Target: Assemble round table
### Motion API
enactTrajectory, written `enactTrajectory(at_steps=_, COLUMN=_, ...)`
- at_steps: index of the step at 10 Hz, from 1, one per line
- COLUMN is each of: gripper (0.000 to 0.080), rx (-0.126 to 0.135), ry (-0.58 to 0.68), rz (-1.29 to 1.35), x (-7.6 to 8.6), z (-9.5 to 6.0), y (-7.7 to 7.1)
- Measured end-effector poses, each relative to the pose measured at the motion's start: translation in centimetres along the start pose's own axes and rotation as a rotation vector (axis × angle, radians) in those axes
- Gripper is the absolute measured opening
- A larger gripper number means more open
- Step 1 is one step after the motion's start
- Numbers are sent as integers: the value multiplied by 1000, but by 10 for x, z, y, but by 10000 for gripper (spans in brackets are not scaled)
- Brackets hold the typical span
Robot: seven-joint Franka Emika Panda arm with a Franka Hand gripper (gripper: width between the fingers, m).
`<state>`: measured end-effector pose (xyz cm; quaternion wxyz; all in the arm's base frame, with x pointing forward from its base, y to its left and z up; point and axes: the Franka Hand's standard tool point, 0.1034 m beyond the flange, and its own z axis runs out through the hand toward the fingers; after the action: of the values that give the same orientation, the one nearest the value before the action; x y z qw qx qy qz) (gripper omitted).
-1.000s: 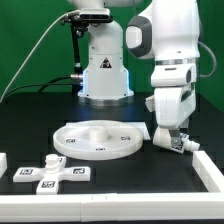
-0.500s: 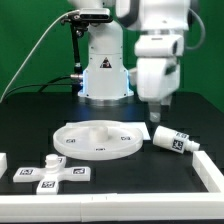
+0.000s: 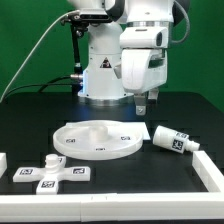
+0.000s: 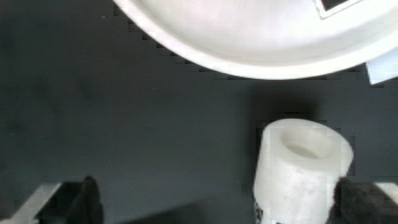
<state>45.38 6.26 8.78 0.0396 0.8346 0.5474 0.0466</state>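
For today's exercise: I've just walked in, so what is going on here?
The robot's gripper hangs open and empty above the black table. The round disc lies flat; the cylinder leg lies on its side beside it, on the exterior view's right. The cross-shaped foot sits apart at the front. No parts are joined yet.

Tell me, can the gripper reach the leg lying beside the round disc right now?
Probably yes: the gripper hangs open overhead, and the leg lies on its side beside the disc, with nothing covering it.
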Motion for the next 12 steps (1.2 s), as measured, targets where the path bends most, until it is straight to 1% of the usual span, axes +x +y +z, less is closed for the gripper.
enactTrajectory(at_steps=1, gripper=649, rx=4, ry=-3, rz=3, x=-6, z=1, y=0)
enactTrajectory(at_steps=2, gripper=649, rx=26, ry=-10, rz=54, x=-38, z=4, y=0)
enactTrajectory(at_steps=3, gripper=649, rx=18, ry=-4, rz=107, x=-70, z=9, y=-3)
enactTrajectory(at_steps=4, gripper=649, rx=19, ry=-9, rz=113, x=-104, z=21, y=-8)
enactTrajectory(at_steps=5, gripper=649, rx=42, ry=-23, rz=118, x=-129, z=33, y=-6)
enactTrajectory(at_steps=6, gripper=649, rx=60, ry=-29, rz=139, x=-134, z=37, y=-4)
enactTrajectory(at_steps=7, gripper=649, rx=59, ry=-27, rz=133, x=-131, z=37, y=-4)
enactTrajectory(at_steps=8, gripper=649, rx=60, ry=-28, rz=135, x=-132, z=37, y=-4)
enactTrajectory(at_steps=9, gripper=649, rx=67, ry=-29, rz=143, x=-131, z=40, y=-7)
enactTrajectory(at_steps=10, gripper=649, rx=106, ry=-43, rz=151, x=-132, z=52, y=-14)
enactTrajectory(at_steps=11, gripper=649, rx=128, ry=-59, rz=173, x=-139, z=56, y=3)
enactTrajectory(at_steps=12, gripper=649, rx=103, ry=-53, rz=192, x=-144, z=57, y=18)
